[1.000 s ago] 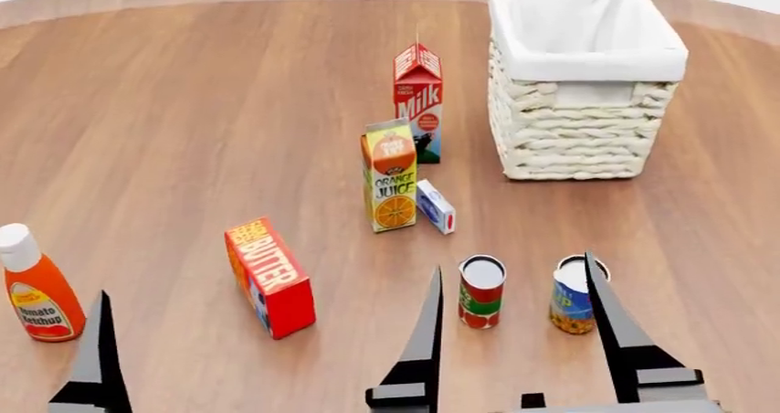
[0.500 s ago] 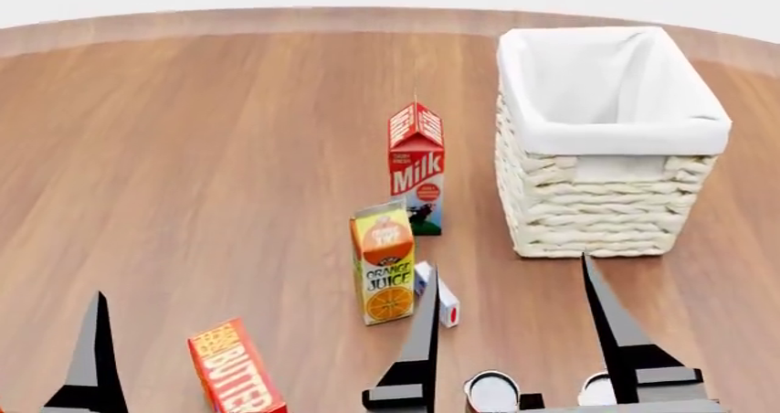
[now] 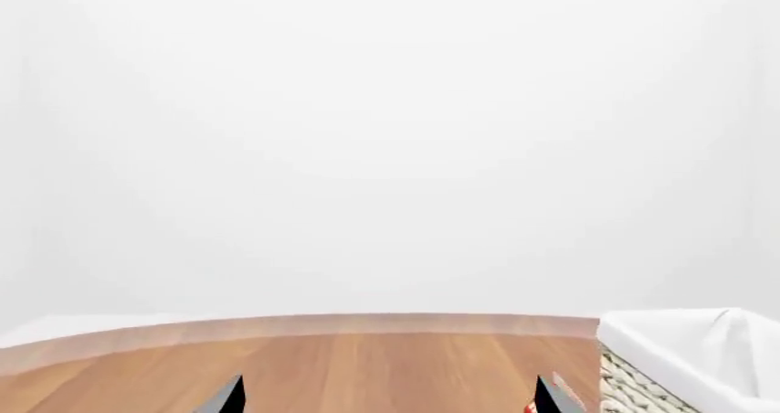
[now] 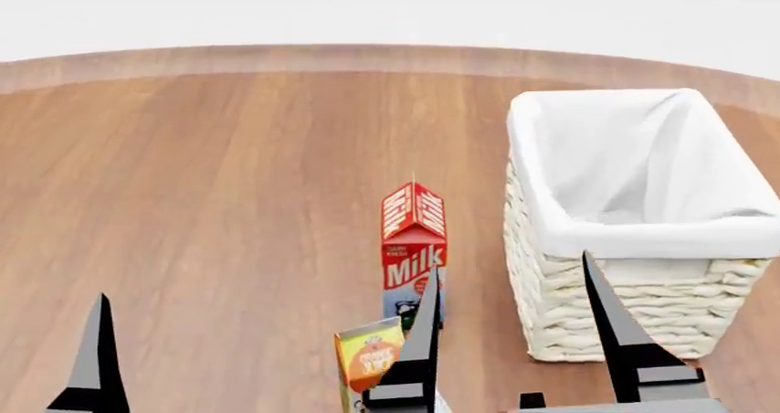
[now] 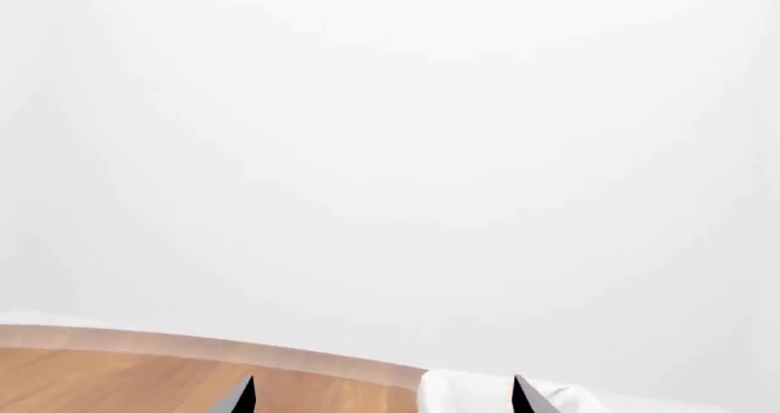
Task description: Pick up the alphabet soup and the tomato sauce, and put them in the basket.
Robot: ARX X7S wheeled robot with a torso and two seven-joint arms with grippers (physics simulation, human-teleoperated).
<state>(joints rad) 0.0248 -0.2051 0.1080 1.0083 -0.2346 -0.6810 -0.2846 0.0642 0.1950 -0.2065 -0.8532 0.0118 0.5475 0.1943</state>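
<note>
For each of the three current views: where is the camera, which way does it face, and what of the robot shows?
Head: on the head, looking down over the table at the basket and milk carton; both pincers' fingertips show.
Left wrist: near the left pincer, facing level across the table toward the white wall.
Right wrist: near the right pincer, likewise.
All three share the basket.

Round wooden table [image 4: 219, 185]: basket [image 4: 634, 312], milk carton [image 4: 414, 248], orange juice carton [image 4: 369, 363] standing upright.
</note>
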